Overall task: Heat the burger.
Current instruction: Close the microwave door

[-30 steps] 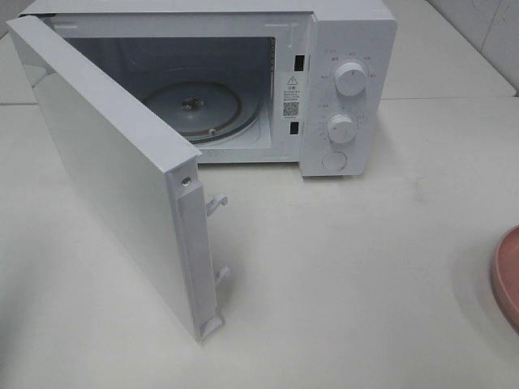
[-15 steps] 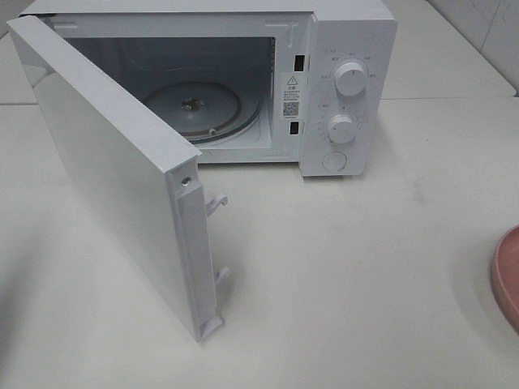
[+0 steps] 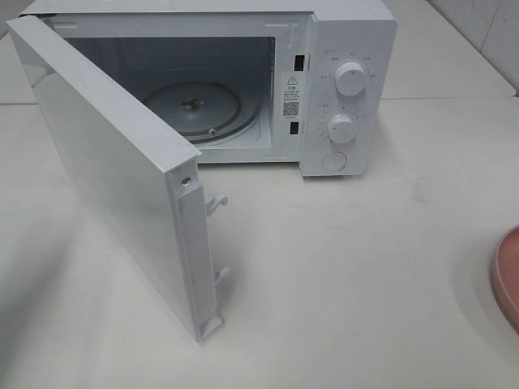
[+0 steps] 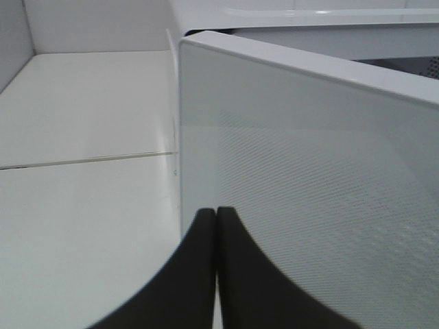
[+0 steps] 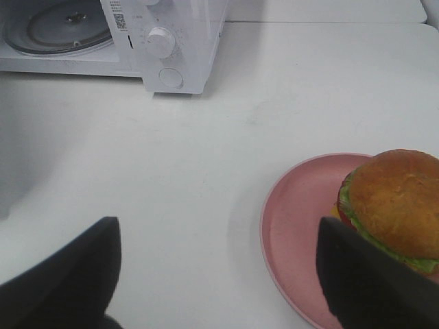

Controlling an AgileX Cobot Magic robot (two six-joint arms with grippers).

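Note:
The burger (image 5: 398, 199), with a golden-brown bun, green lettuce and a red slice, sits on a pink plate (image 5: 295, 219) in the right wrist view. My right gripper (image 5: 216, 274) is open wide just short of the plate, one finger beside the burger, and holds nothing. The white microwave (image 3: 349, 49) stands at the back with its door (image 3: 113, 186) swung open to the left and a bare glass turntable (image 3: 195, 109) inside. My left gripper (image 4: 217, 226) is shut and empty, close to the door's outer face (image 4: 309, 171). Neither arm shows in the exterior high view.
Only the plate's edge (image 3: 507, 275) shows at the right border of the exterior high view. The door's latch hooks (image 3: 216, 203) stick out over the table. Two knobs (image 3: 350, 79) and a button are on the microwave's right panel.
A faint shadow has grown over the table's front left corner. The microwave, door and plate have not moved.

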